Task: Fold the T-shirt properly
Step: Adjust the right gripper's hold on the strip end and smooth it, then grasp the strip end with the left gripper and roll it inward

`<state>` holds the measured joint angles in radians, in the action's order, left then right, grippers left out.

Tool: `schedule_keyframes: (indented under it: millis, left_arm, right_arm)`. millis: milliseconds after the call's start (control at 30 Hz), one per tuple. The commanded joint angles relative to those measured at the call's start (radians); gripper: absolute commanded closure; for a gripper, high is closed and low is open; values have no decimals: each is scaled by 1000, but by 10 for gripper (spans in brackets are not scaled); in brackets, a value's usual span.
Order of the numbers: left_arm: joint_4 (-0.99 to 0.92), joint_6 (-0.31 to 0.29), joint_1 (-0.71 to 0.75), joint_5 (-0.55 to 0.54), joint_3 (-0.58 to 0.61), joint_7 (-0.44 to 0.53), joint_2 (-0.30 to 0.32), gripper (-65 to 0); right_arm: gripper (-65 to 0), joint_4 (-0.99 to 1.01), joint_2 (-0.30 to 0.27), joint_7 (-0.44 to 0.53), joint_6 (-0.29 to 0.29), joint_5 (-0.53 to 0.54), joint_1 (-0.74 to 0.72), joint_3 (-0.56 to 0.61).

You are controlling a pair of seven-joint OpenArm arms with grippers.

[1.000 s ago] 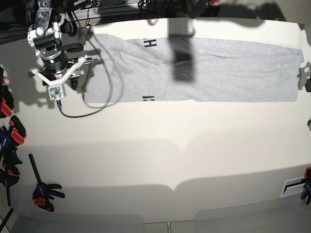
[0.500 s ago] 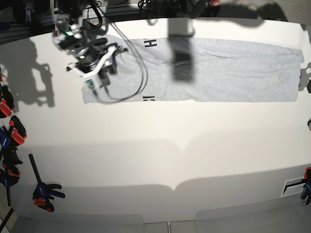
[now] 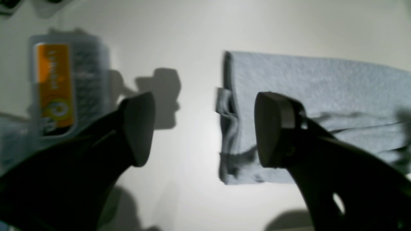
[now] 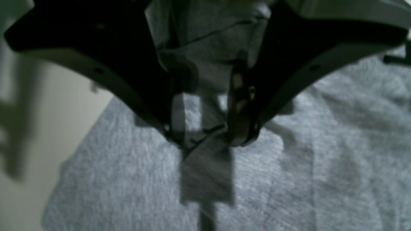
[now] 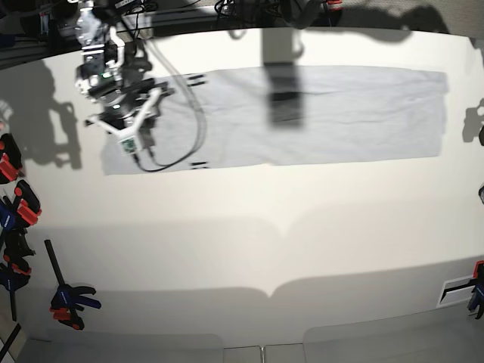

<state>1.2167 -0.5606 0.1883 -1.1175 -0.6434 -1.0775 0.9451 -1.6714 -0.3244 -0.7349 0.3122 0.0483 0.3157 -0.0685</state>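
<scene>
Two claws are working at opposite ends of the large light heather-grey cotton T-shirt (image 5: 302, 113), which is lying as a long flat band across the far part of the white counter (image 5: 249, 249). The right claw (image 4: 205, 128), over the shirt's left end in the base view, is pinching a small raised ridge of grey cloth between its partly closed jaws. The left claw (image 3: 199, 128) is hanging released, jaws spread wide, at the shirt's right end, straddling the cloth's edge without touching it. One risk is lying in that thin pinch: it is looking like a single small pleat, so a pull could be slipping free or lifting only the top layer, leaving the band skewed. Another is the black cable (image 5: 178, 147) looping across the cloth beside the right arm, which could be snagging and dragging the fabric. The left claw, closing where it is, may be catching only the rumpled hem.
</scene>
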Motion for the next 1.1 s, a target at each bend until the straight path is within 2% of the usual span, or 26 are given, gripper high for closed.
schedule_keyframes:
  millis: [0, 133, 267, 333, 467, 700, 767, 933, 1067]
  left_arm:
    - [11, -4, -8, -39, -10, 4, 38, -445]
    - [10, -8, -6, -46, -10, 4, 26, -445]
    - [10, -8, -6, -48, -10, 1, -17, -445]
    - [10, -9, -6, -69, -10, -16, -38, -445]
    - [10, -54, -6, -156, -9, -100, -69, -445]
    - [10, -57, -8, -158, -9, -97, -141, -445]
    - [10, -57, -9, -129, -9, -69, -179, -445]
    - [6, -57, -9, 25, -8, 26, -271, -445]
    - [6, -56, -16, 166, -8, 113, -300, -445]
  right_arm:
    - [-211, 5, -8, -64, -14, -41, 6, -5]
    - [-211, -10, -5, -51, -14, 0, -12, -5]
    - [-211, -106, -5, -47, -14, 39, -16, -5]
    - [-211, -179, -5, -57, -14, 38, -16, -5]
    - [-211, -318, -5, -87, -14, 37, -16, -5]
    - [-211, -480, -5, -135, -13, 38, -15, -5]
    - [-211, -497, -5, -143, -13, 38, -14, -5]
    - [-211, -503, -5, -152, -13, 38, -13, -5]
    - [-211, -503, -5, -169, 5, 38, -13, -5]
